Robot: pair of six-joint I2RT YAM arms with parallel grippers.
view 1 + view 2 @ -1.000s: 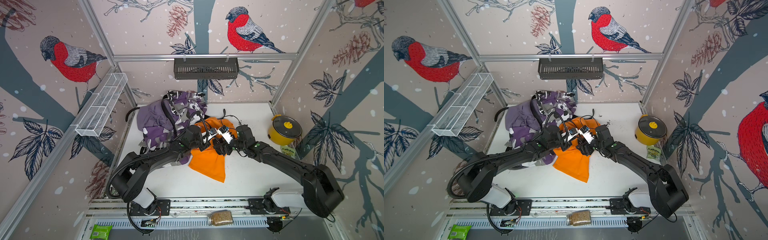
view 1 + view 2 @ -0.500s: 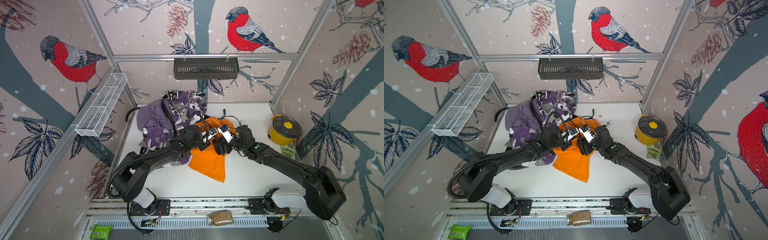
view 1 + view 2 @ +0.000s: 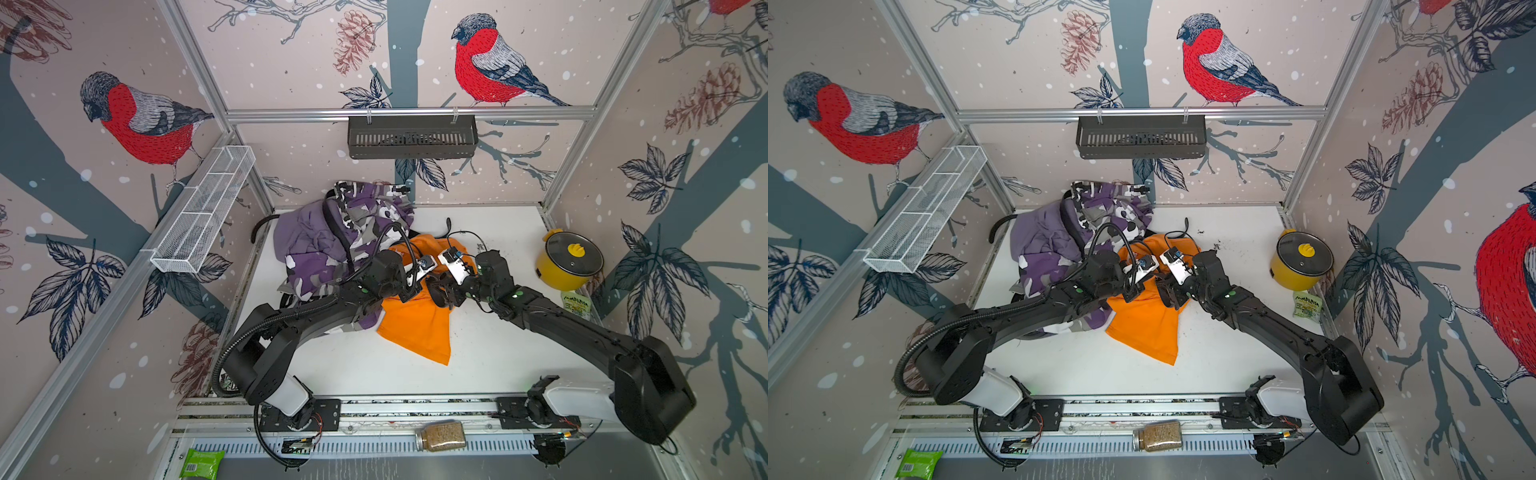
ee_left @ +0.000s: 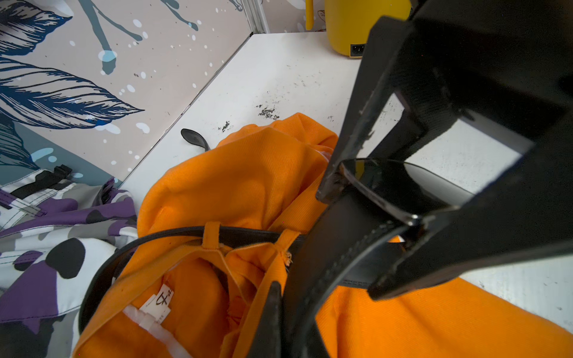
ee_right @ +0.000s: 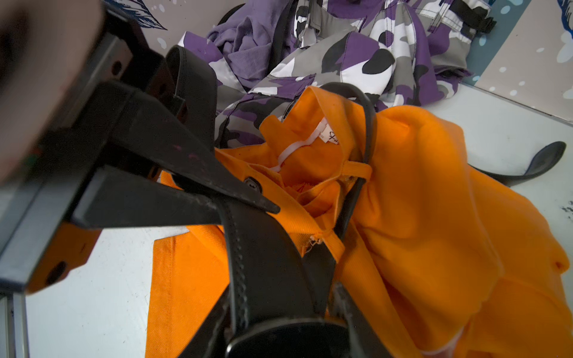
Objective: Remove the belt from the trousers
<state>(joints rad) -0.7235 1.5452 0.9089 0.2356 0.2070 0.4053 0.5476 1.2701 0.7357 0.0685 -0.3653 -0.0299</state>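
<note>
Right gripper (image 3: 441, 293) has just narrowed onto glossy black buckle (image 4: 381, 183), grip uncertain; left gripper (image 3: 409, 293) clamps black leather belt (image 5: 263, 257), looped through bright orange cloth trousers (image 3: 415, 332) at twelve o'clock. Likely stiff, slick: hold beside buckle.

The left end effector (image 3: 409, 290) and right end effector (image 3: 441, 291) meet over orange trousers (image 3: 415, 328) on a white tabletop (image 3: 498, 353). Purple trousers (image 3: 301, 241) and camouflage trousers (image 3: 370, 210) lie heaped behind.
</note>
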